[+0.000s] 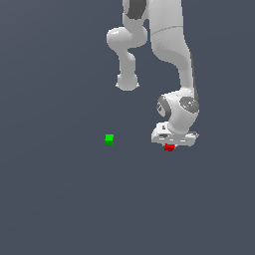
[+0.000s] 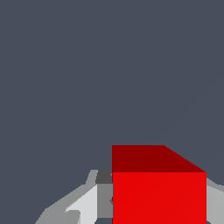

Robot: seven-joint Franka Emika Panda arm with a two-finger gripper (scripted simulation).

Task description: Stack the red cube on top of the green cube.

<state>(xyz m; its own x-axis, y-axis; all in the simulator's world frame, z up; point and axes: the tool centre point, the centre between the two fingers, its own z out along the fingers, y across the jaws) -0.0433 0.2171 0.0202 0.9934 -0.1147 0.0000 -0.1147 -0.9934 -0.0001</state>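
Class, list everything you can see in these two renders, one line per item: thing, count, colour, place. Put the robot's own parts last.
Small plain green cube: one, bright green, resting alone on the floor, toward the exterior view's left of the arm, apart from everything else.
Small plain red cube: one, bright red, directly beneath the end effector, between its fingers in the wrist view.
Flat floor surface: one, dark grey-blue, fills the background.
Robot arm: one, white with grey joints, reaching down from the top.
End effector: one, white and grey, lowered over the red cube.
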